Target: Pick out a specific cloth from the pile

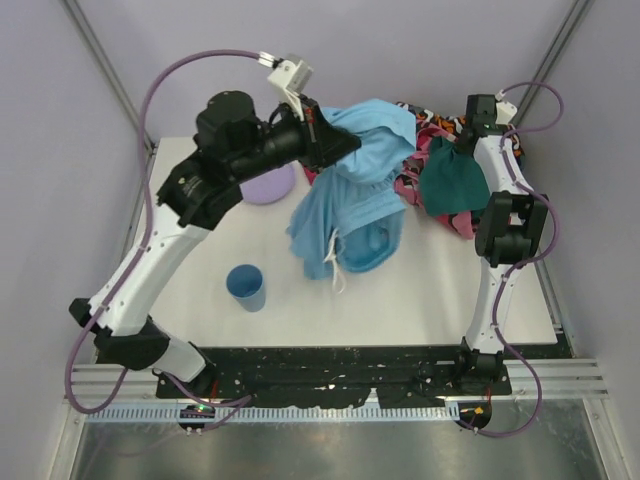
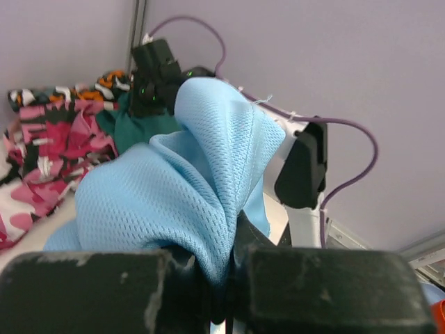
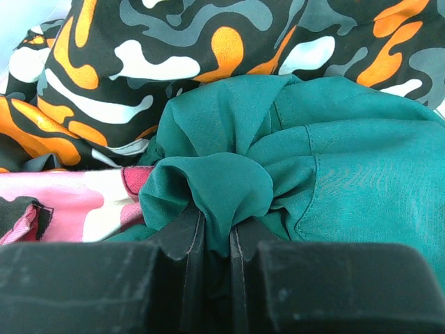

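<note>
The sky-blue cloth (image 1: pixel 350 190) with a thin white drawstring hangs from my left gripper (image 1: pixel 325 135), lifted above the table left of the pile; its lower end hangs free. In the left wrist view the gripper (image 2: pixel 229 275) is shut on a fold of the sky-blue cloth (image 2: pixel 181 188). The pile (image 1: pixel 440 150) lies at the back right, with pink-white-black and orange-grey-black cloths. My right gripper (image 1: pixel 462 140) is shut on the dark teal cloth (image 1: pixel 455 180). In the right wrist view the gripper (image 3: pixel 217 240) pinches a teal fold (image 3: pixel 292 160).
A lilac plate (image 1: pixel 268 185) lies at the back left, partly under my left arm. A blue cup (image 1: pixel 246 287) stands on the white table (image 1: pixel 420 290) in front of it. Purple walls enclose the back and sides.
</note>
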Robot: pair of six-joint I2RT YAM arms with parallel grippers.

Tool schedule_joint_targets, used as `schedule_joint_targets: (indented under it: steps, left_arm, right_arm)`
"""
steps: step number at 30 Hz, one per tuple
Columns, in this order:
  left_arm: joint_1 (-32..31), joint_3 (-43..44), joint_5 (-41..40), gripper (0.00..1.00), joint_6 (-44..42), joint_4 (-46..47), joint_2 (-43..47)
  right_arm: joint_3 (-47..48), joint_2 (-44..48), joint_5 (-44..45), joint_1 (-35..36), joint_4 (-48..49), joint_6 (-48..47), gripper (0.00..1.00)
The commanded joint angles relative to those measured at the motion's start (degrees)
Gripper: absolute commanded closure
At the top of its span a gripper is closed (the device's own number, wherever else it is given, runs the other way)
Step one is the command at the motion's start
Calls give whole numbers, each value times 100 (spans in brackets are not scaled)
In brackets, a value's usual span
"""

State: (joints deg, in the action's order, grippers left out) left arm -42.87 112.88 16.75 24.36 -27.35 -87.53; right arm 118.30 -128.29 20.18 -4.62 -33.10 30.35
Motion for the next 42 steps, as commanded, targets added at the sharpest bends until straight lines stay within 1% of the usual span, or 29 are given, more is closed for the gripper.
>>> schedule_joint_targets:
  steps: [1, 4, 7, 11, 13, 14, 15, 17, 18, 19, 20, 21, 24, 25, 26, 27, 29, 31, 32, 33, 36, 38, 39, 40, 41, 42]
  left_arm:
    - [-63, 427, 276, 100, -773, -648, 296]
    - [-125, 507, 284, 100, -1038, -814, 517]
    - [-125, 586, 328, 100, -1039, -1026, 544]
    - [-125, 621, 399, 100, -968, -1114, 508]
    - [-125, 630, 556, 100, -924, -1114, 535]
    - [-125, 621, 609, 100, -898, -1106, 570]
    - [-134, 604, 662, 100, -872, -1088, 613]
    - [-151, 481, 715, 100, -828, -1009, 727]
    - [-160, 385, 715, 100, -793, -974, 789]
    - [-160, 297, 724, 100, -766, -913, 868]
    - [-169, 165, 715, 100, -731, -860, 921]
    - [-169, 51, 689, 100, -687, -816, 991]
    - [-169, -423, 444, 100, -556, -649, 1193]
    - [-160, -555, 365, 100, -512, -605, 1246]
    - [-169, -687, 338, 100, -485, -596, 1316]
    - [-169, -767, 355, 100, -433, -570, 1334]
    - [-169, -934, 460, 100, -327, -543, 1352]
    - [-186, -1101, 496, 100, -222, -499, 1361]
    - [-195, -1188, 496, 100, -204, -455, 1361]
    - [-213, -1294, 496, 100, -212, -403, 1361]
    - [-222, -1750, 356, 100, -99, -219, 1317]
    - [-222, -2110, 137, 100, 33, -104, 1265]
    - [-222, -2304, 22, 100, 95, -16, 1212]
    - [-230, -2453, -118, 100, 156, 54, 1125]
    - [-222, -2507, -163, 100, 192, 55, 1080]
    - [-230, -2543, -172, 100, 270, 90, 993]
  right_arm:
    - [0, -117, 557, -188, -460, -11, 95]
    - [-70, -91, 285, -197, -434, -3, 95]
    - [-237, 84, 179, -188, -303, -29, 95]
    - [-615, 558, -75, -188, -92, -81, 89]
    - [-843, 918, -155, -188, -65, -125, 87]
    - [-896, 1007, -181, -188, -47, -143, 84]
    - [-983, 1173, -251, -188, -38, -204, 82]
    - [-1142, 1428, -374, -188, -38, -292, 75]
    - [-1203, 1508, -427, -188, -38, -327, 67]
    - [-1282, 1657, -549, -188, -30, -389, 62]
    - [-1309, 1736, -629, -188, -21, -433, 54]
    - [-1310, 1842, -743, -188, -64, -555, 50]
    - [-1055, 1992, -867, -188, -502, -855, 35]
    - [-881, 2070, -885, -188, -609, -994, 31]
    - [-835, 2115, -911, -188, -775, -1048, 24]
    - [-757, 2237, -998, -188, -829, -1170, 22]
    - [-773, 2474, -1165, -188, -952, -1303, 15]
    - [-922, 2764, -1332, -188, -970, -1365, 2]
    - [-975, 2896, -1472, -179, -961, -1382, 0]
    - [-1106, 3080, -1517, -188, -953, -1374, 4]
    - [-1423, 3538, -1667, -179, -874, -1339, 5]
    - [-1818, 4081, -1597, -171, -804, -1260, 5]
    - [-2124, 4206, -1544, -171, -768, -1225, 4]
    - [-2518, 4529, -1500, -162, -655, -1181, 5]
    - [-2731, 4680, -1483, -162, -584, -1154, 4]
    - [-3090, 5021, -1413, -162, -488, -1084, 5]
